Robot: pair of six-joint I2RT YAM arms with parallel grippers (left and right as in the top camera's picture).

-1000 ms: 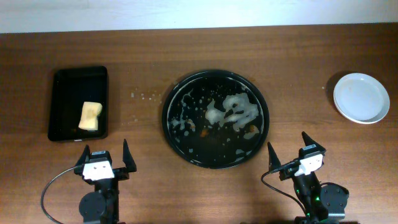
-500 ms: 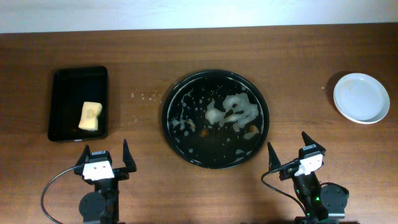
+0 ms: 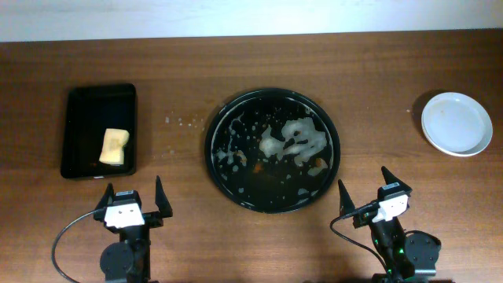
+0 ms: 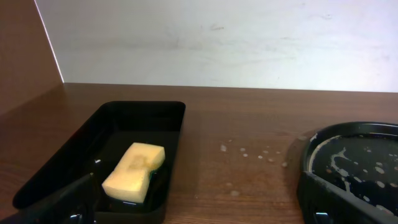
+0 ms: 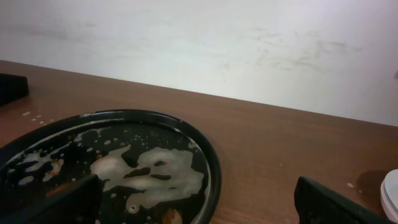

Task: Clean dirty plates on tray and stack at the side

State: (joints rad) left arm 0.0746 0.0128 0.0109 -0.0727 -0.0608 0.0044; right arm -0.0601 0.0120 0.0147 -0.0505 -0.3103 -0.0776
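— Nothing is shifting since a second ago?
— Nothing at all. The left claw (image 3: 134,192) and right claw (image 3: 363,185) are hanging with fingers spread apart, gripping nothing, at 8 and 4 o'clock of the round black tray (image 3: 209,145).
— Where are the plates sitting?
— None are lying on the tray, only foam (image 3: 295,140) and orange smears (image 3: 318,165). White plates (image 3: 457,123) are resting on the surface (image 3: 314,55) at the right claw's 1 o'clock, well apart; I cannot tell how many. I'm judging the job as finishing.
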